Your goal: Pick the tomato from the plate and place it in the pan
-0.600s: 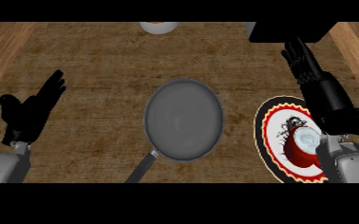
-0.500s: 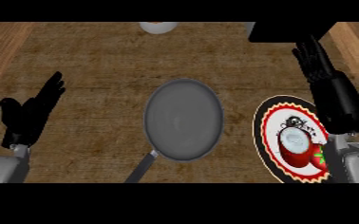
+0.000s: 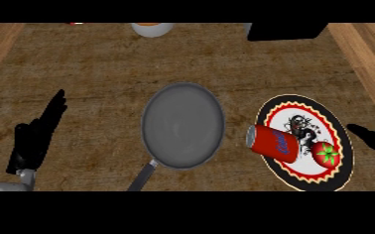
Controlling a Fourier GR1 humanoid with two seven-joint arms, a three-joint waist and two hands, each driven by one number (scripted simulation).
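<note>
— What's on the counter, by count?
— One pan [image 3: 182,125], one plate [image 3: 304,143], one tomato [image 3: 326,153] and one red can [image 3: 273,141] (the can lies on its side across the plate's left rim).
— Anything at the far edge?
— One white bowl [image 3: 152,28] and one black object [image 3: 286,31], both cut off by the view.
— Hands?
— Two: left hand [image 3: 35,138], right hand [image 3: 362,134].
</note>
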